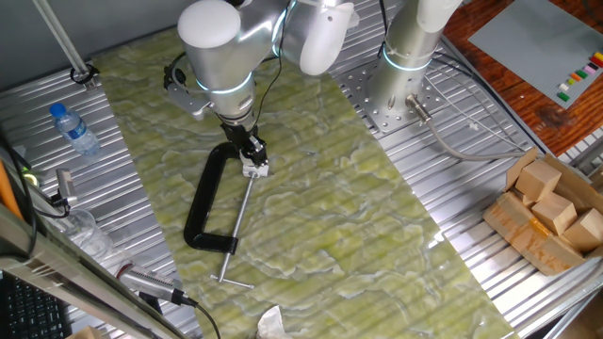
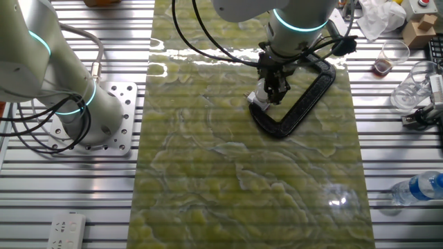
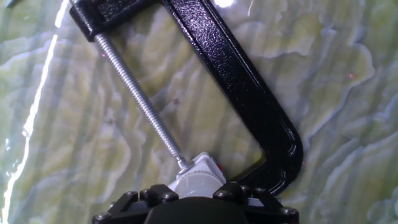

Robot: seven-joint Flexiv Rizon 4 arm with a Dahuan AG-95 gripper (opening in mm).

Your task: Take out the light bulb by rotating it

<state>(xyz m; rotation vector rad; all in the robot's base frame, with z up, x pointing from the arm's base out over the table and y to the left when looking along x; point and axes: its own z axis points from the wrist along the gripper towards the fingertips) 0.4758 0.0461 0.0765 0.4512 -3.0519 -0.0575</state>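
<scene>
Light bulb (image 2: 261, 90) sits directly under my gripper (image 2: 273, 95), in the white socket piece (image 3: 198, 176) pinched in the C-clamp (image 1: 209, 202), whose screw (image 3: 140, 99) runs toward 11 o'clock in hand view. Whether my fingers clasp the bulb, I cannot tell; its axis looks vertical, along my wrist.

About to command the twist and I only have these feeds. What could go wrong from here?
1. The gripper hides much of the light bulb in every view, so I cannot confirm the grasp; the fingers may slip when turning.
2. The white socket piece is held only by the black C-clamp, which lies loose on the mat; both could rotate together.
3. The fingers sit close to the clamp screw and might catch it.
</scene>
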